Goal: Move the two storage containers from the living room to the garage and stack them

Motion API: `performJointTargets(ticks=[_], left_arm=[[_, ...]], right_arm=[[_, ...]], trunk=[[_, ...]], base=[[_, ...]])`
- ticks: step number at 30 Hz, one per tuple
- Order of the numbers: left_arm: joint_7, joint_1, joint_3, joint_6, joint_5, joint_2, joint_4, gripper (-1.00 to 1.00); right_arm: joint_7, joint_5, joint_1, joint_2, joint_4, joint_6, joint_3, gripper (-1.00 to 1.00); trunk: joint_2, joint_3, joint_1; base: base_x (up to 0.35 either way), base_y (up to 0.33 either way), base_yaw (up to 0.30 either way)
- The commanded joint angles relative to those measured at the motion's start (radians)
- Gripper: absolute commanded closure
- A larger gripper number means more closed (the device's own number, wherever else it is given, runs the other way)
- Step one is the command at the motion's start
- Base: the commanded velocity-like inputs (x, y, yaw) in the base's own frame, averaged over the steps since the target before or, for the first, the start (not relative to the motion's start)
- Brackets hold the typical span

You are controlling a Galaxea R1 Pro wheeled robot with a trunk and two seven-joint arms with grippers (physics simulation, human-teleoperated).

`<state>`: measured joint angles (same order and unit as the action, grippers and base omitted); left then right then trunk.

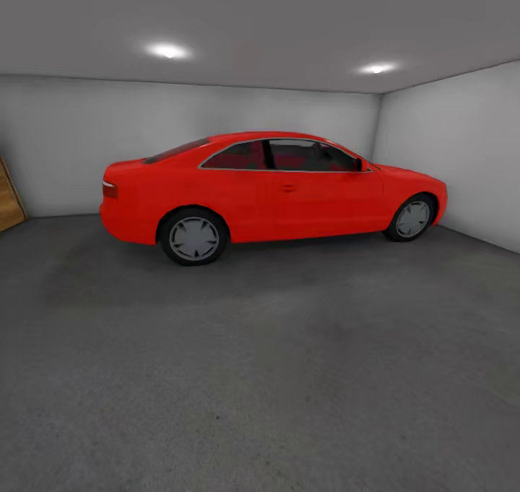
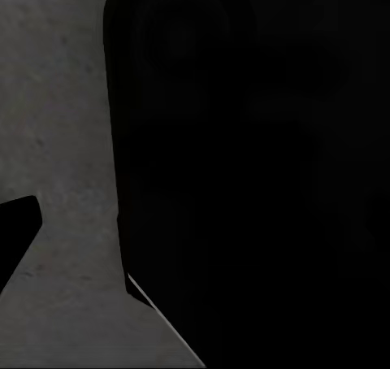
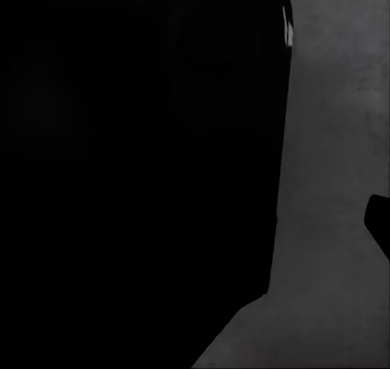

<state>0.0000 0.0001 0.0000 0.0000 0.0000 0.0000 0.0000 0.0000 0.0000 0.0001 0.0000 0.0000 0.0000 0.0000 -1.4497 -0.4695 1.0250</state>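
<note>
Fingers: I can't tell their state; both wrist views are mostly black shapes over grey floor (image 2: 57,141). I'm in the garage facing the car (image 1: 274,188). With no containers visible here, I judge nothing stacked yet.

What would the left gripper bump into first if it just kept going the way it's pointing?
Probably the grey concrete floor, the one surface visible ahead in the left wrist view. A large black shape, which I cannot identify, covers most of that picture, and may lie nearer; depth is unclear.
</note>
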Motion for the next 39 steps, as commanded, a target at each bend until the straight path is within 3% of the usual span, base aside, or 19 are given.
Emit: performJointTargets(ticks=[1,21,39], left_arm=[[0.000,0.000,0.000,0.000,0.000,0.000,0.000,-1.00],[0.003,-0.002,0.012,-0.083,0.021,-0.007,-0.046,-1.00],[0.003,-0.002,0.013,-0.084,0.021,-0.007,-0.046,-1.00]], right_arm=[[0.000,0.000,0.000,0.000,0.000,0.000,0.000,-1.00],[0.002,0.040,-0.002,0.002,0.002,0.002,0.008,-1.00],[0.001,0.040,-0.002,0.002,0.002,0.001,0.008,-1.00]], trunk=[[0.000,0.000,0.000],[0.000,0.000,0.000],[0.000,0.000,0.000]], base=[[0.000,0.000,0.000],[0.000,0.000,0.000],[0.000,0.000,0.000]])
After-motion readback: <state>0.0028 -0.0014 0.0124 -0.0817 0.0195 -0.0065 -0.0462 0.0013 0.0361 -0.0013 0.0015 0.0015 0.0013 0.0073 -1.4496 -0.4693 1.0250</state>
